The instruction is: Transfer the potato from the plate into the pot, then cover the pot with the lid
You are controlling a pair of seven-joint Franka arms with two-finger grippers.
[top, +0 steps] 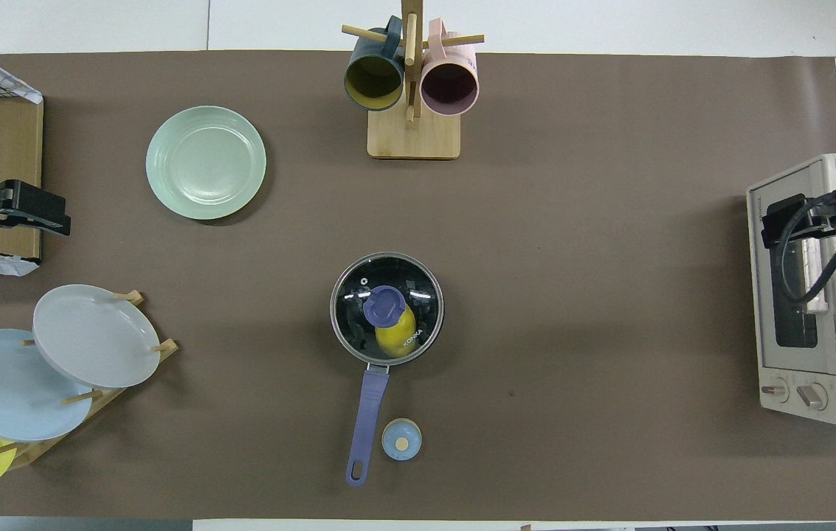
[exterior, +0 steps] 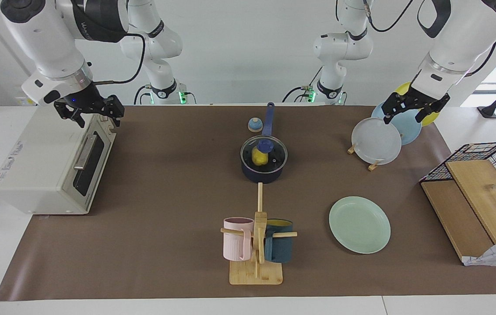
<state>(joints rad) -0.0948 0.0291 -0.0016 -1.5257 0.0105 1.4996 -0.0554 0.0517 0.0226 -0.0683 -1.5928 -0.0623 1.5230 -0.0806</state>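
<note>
The dark blue pot (exterior: pixel 262 173) (top: pixel 344 332) stands mid-table with its long handle (top: pixel 366 420) pointing toward the robots. The clear glass lid (exterior: pixel 276 151) (top: pixel 418 291) with a blue knob (top: pixel 384 306) lies on the pot. The yellow potato (exterior: pixel 258 157) (top: pixel 397 336) shows through the glass, inside the pot. The mint-green plate (exterior: pixel 360 224) (top: pixel 206 162) lies bare, farther from the robots, toward the left arm's end. My left gripper (exterior: pixel 407 116) (top: pixel 19 210) hangs open and empty, raised near the plate rack. My right gripper (exterior: pixel 94 118) (top: pixel 794 221) hangs open and empty over the toaster oven.
A small blue-and-tan bell (exterior: pixel 255 125) (top: pixel 401 439) sits beside the pot's handle. A mug tree (exterior: pixel 256 245) holds a pink and a teal mug. Upright plates (exterior: pixel 377 141) stand in a rack. A toaster oven (exterior: pixel 51 166) and a wire basket with boards (exterior: pixel 480 183) flank the mat.
</note>
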